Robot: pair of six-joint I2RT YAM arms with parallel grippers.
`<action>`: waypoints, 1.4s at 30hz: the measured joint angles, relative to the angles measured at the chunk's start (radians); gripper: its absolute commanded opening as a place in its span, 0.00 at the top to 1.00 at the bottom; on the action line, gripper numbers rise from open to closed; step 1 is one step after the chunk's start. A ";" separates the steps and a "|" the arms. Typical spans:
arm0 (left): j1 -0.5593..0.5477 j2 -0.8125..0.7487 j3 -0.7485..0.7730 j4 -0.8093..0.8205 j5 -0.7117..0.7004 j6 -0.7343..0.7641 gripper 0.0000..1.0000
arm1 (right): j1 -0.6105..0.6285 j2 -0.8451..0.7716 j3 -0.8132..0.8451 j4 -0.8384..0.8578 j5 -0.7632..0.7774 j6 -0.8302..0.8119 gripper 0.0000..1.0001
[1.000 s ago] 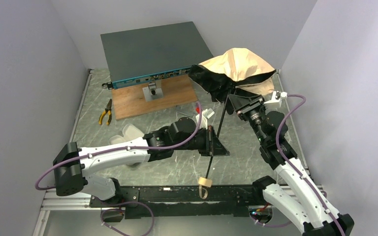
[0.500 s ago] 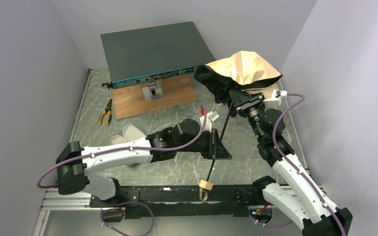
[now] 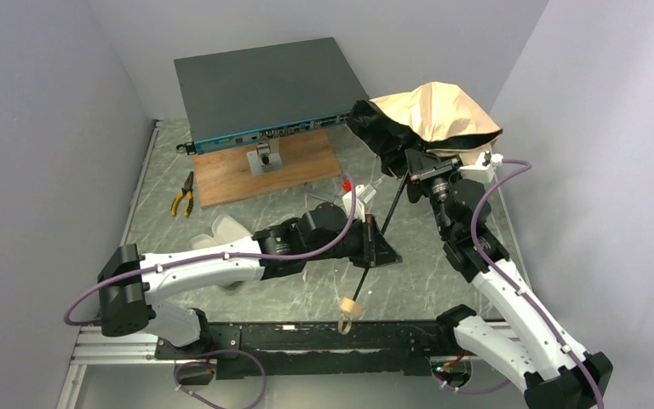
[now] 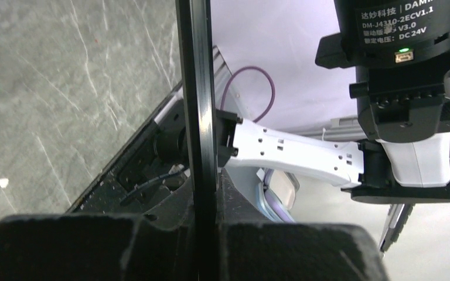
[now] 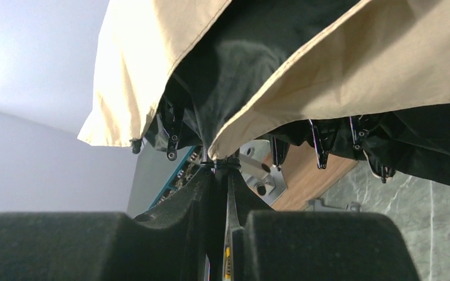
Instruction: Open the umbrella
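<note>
The umbrella [image 3: 433, 115] is held up over the right side of the grey marbled worktop [image 3: 306, 294]. Its cream canopy, with the black lining showing at the edge, is bunched and only partly spread near the right wall. Its thin black shaft [image 3: 392, 209] slants down and to the left toward the near edge, and it ends in the small tan handle [image 3: 351, 306] with the beige strap [image 3: 344, 325] hanging below. The left gripper [image 3: 377, 249] reaches in from the left. Its fingers [image 4: 94, 246] are clamped on the lower part of the shaft, which in the left wrist view runs straight up between the two dark pads. The right gripper [image 3: 415, 166] sits just under the canopy. In the right wrist view its fingers [image 5: 328, 246] are drawn close together, with the top of the shaft in the narrow gap between them. Folds of cream fabric and black rib ends hang right above them. At the back of the worktop a flat dark grey box [image 3: 264, 85] rests tilted over a wooden board [image 3: 298, 170]. A pair of yellow-handled pliers [image 3: 183, 194] lies to the left of the board. A whitish case shell [image 3: 226, 230] lies just beyond the left arm.
</note>
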 measured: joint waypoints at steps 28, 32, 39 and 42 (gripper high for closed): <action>-0.041 -0.092 -0.064 0.053 -0.295 0.105 1.00 | -0.094 0.295 0.456 -0.296 -0.261 -0.189 0.79; -0.057 -0.110 -0.064 0.087 -0.336 0.133 1.00 | -0.165 0.318 0.533 -0.367 -0.312 -0.185 0.79; -0.103 -0.118 -0.028 0.115 -0.388 0.199 1.00 | -0.232 0.315 0.622 -0.414 -0.326 -0.180 0.79; -0.110 -0.118 -0.001 0.127 -0.396 0.229 1.00 | -0.240 0.325 0.696 -0.420 -0.327 -0.193 0.78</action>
